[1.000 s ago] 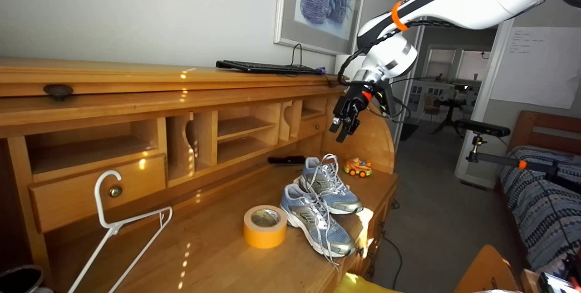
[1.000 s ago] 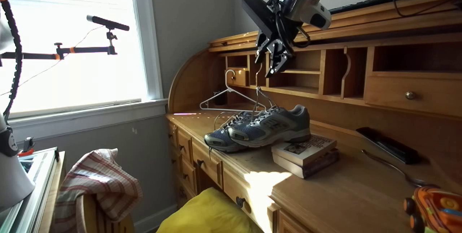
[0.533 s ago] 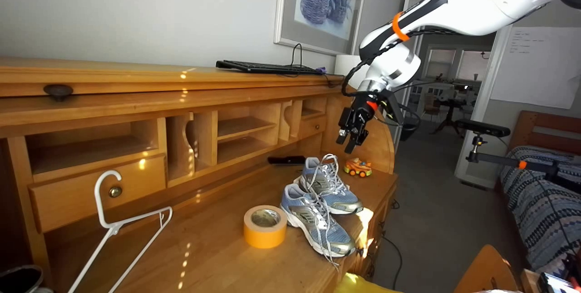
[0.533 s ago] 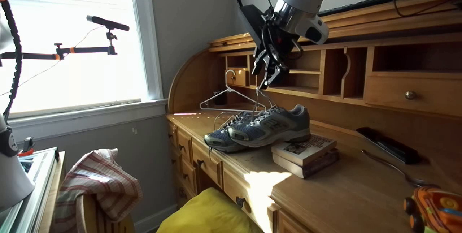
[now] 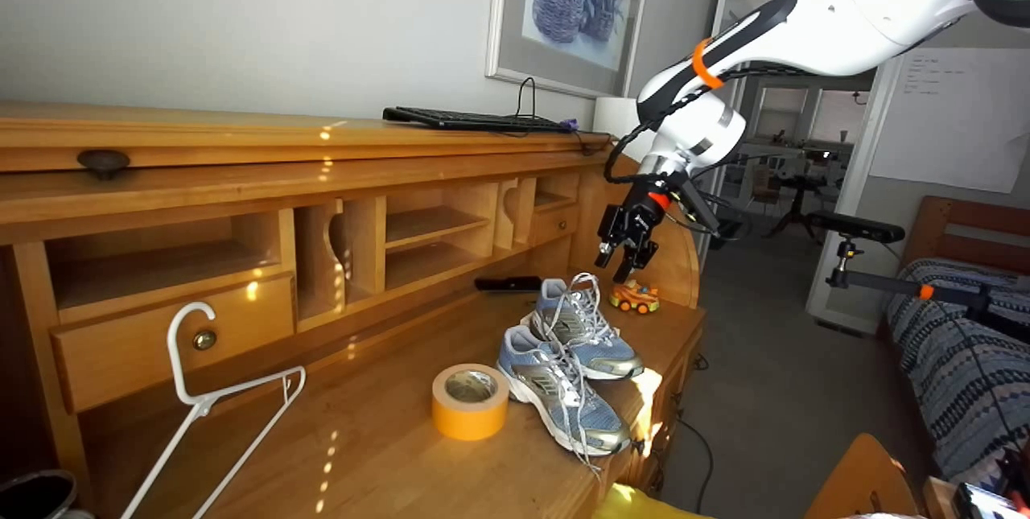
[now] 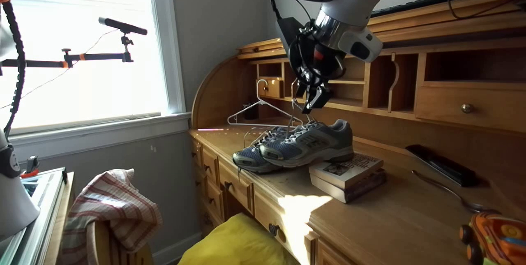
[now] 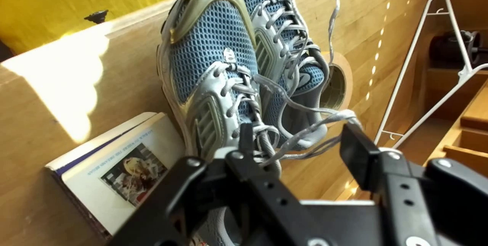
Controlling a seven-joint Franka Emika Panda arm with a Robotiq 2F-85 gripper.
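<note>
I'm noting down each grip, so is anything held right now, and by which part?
Nothing is held: the pincer is open above the shoes, its jaws apart. Loose laces show across the gap in the wrist view, but unclamped.

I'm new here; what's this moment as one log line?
gripper: open | holding: nothing visible | below: sneakers | around: books, tape roll, white hanger, toy car

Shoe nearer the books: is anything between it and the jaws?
Only the raised lace loop of that shoe itself: in the wrist view it shows across the gap of the open jaws; whether it touches them I can't tell.
</note>
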